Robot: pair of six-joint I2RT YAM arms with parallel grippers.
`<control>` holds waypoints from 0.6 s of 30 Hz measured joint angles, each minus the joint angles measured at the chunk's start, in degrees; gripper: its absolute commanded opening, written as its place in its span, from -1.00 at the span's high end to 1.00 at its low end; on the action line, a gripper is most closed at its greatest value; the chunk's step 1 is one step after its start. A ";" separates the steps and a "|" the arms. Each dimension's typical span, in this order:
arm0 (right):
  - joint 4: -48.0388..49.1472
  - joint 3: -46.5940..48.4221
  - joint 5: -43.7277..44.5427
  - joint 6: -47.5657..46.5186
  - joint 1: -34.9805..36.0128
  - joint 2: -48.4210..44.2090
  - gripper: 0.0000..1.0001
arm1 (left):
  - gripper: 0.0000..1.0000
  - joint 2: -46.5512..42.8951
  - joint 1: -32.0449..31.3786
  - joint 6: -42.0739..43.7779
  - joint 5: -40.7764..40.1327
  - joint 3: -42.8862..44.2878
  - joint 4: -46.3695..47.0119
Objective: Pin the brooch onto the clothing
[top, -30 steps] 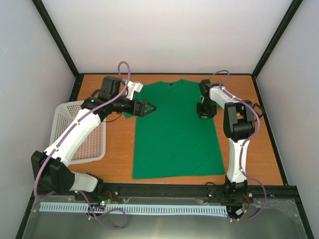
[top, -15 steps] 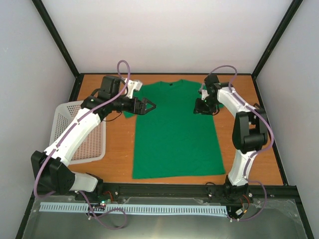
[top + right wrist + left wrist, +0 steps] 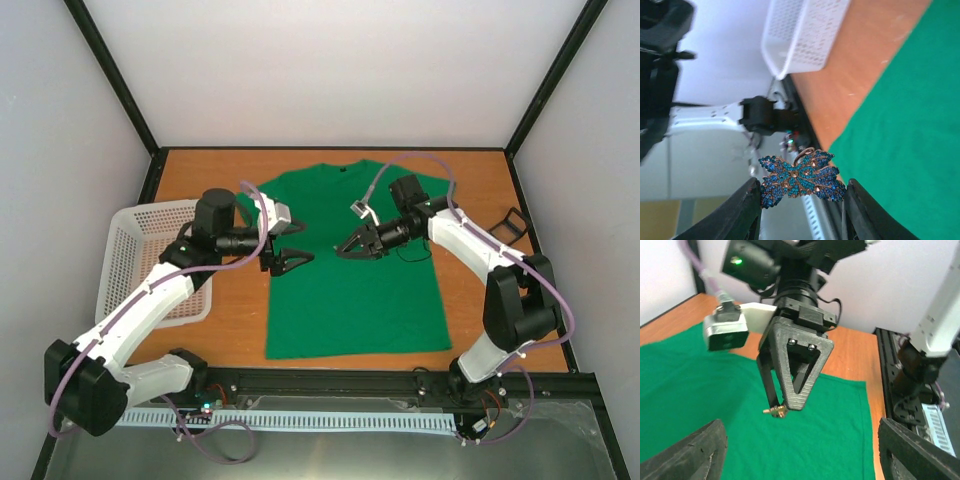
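Nearest, the hem of the clothing (image 3: 350, 315), a green T-shirt, lies flat on the wooden table (image 3: 235, 320), and the shirt runs away to a dark neckline at the far end. To its left sits a white mesh basket (image 3: 140, 290), with the left forearm crossing above its far right corner. Over the shirt's left edge, about mid-length, the left gripper (image 3: 295, 260) hangs with its fingers spread wide and nothing between them. Facing it from the right, over the chest of the shirt, the right gripper (image 3: 347, 246) is closed on the brooch (image 3: 801, 179), a leaf-like piece set with blue-green stones in coppery metal, pinched at its lower edge between the two fingers (image 3: 746, 212). From the left wrist only a small gold-coloured tip of it pokes out below the black fingers, which hide the rest. It seems to be held clear above the cloth, though the height is hard to judge. The right forearm passes over the shirt's right sleeve. Farther right, well apart from the shirt, a small black square frame (image 3: 510, 222) lies on the table
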 measured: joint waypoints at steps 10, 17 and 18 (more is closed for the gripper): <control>2.23 -1.40 -11.58 0.07 7.02 -1.90 0.31 | -0.23 0.96 -1.07 19.63 8.07 -0.02 -4.39; 2.36 -1.44 -13.84 -0.02 8.92 -1.77 0.31 | -0.05 2.95 -1.75 26.25 10.54 0.11 -8.48; 2.21 -1.33 -14.03 -0.02 8.96 -1.68 0.31 | 0.00 3.19 -2.05 26.91 10.56 0.13 -8.85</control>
